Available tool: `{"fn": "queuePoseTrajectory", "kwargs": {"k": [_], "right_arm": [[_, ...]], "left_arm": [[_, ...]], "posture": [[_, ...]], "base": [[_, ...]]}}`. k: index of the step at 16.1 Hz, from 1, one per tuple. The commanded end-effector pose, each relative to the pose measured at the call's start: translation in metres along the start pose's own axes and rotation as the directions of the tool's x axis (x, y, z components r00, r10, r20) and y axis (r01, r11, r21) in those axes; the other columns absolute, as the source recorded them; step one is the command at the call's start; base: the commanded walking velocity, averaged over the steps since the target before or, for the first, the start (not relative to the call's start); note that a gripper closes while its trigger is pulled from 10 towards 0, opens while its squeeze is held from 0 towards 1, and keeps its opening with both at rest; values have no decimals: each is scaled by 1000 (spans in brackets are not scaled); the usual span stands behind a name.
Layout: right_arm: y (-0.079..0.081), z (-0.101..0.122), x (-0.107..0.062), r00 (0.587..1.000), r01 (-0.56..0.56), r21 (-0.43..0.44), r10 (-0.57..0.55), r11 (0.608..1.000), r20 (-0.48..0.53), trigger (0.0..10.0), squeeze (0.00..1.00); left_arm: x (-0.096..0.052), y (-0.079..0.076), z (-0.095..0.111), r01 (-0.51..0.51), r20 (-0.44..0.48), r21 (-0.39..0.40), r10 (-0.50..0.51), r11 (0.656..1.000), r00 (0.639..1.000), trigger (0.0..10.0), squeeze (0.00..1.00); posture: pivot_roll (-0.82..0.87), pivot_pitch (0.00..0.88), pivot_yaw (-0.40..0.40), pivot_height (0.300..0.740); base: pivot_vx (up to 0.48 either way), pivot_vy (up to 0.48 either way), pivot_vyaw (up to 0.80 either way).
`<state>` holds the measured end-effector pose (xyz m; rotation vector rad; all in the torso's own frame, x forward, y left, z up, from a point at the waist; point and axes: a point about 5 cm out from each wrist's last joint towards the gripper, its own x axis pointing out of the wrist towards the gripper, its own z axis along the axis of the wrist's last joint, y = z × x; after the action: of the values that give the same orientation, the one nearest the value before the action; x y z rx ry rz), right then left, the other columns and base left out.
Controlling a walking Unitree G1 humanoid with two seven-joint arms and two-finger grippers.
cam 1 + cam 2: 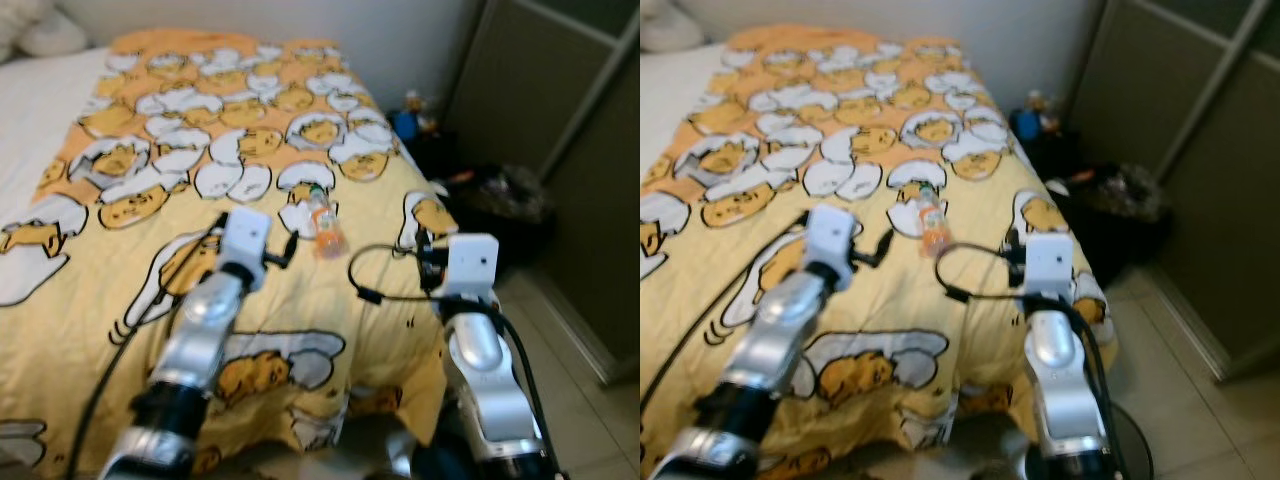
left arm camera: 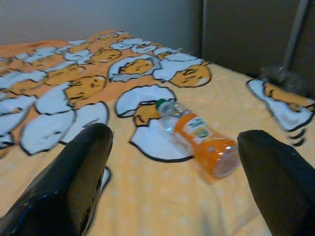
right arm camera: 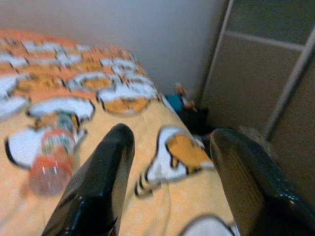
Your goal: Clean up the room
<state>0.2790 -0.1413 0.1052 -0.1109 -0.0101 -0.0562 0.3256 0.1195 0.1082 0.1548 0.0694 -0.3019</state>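
Observation:
A plastic bottle (image 1: 323, 222) with an orange label and a green cap lies on its side on the yellow egg-print bed cover (image 1: 120, 290). In the left wrist view the bottle (image 2: 199, 136) lies just beyond my open left gripper (image 2: 182, 196), between the lines of its two black fingers (image 2: 74, 182). The left arm's white wrist (image 1: 245, 240) hovers over the cover a short way left of the bottle. My right gripper (image 3: 172, 191) is open too, over the bed's right edge, with the bottle (image 3: 51, 157) off to its left. The right wrist (image 1: 468, 265) sits near that edge.
The bed fills the left and middle; white sheet and pillows (image 1: 40, 35) lie at the far left. A dark cluttered heap (image 1: 500, 200) and blue items (image 1: 408, 122) stand on the floor right of the bed, before a tall dark cabinet (image 1: 570, 130). Tiled floor (image 1: 570, 400) runs along the right.

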Motion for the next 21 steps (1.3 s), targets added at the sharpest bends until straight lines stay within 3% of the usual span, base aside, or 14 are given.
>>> {"fn": "queuePoseTrajectory", "kwargs": {"k": [1, 7, 11, 15, 18, 21], "right_arm": [[0, -4, 2, 1000, -10, 6, 10, 1000, -27, 10000, 0], [-3, -9, 11, 997, -20, 125, 29, 992, -75, 10000, 0], [-9, -9, 23, 995, 1, 147, 13, 989, -94, 10000, 0], [-23, -8, 45, 984, 104, 192, -73, 976, -163, 10000, 0], [-27, -18, 77, 938, 130, 210, -52, 969, -343, 10000, 0], [-22, -31, 81, 893, 114, 241, 7, 964, -450, 10000, 0]], "left_arm": [[2, -5, 1, 0, 15, -19, 0, 1000, 1000, 10000, 0], [1, 4, 10, -156, 100, -123, 169, 980, 981, 10000, 0], [0, -2, 12, -121, 117, -68, 129, 990, 985, 10000, 0], [-2, -5, 12, -92, 109, -4, 92, 996, 990, 10000, 0], [-15, 9, 15, -117, 100, 57, 111, 992, 989, 10000, 0], [-23, 8, 25, -76, 122, 78, 67, 994, 990, 10000, 0]], "posture": [[27, 0, -1, 740], [37, 0, -6, 740], [61, 0, -16, 740], [79, 0, -10, 740], [156, 0, 11, 740], [219, 53, 24, 740]], "base": [[0, 0, 0], [400, 0, 0], [480, 0, 0], [480, 0, 0], [160, 0, 0], [0, 0, 0]]}}
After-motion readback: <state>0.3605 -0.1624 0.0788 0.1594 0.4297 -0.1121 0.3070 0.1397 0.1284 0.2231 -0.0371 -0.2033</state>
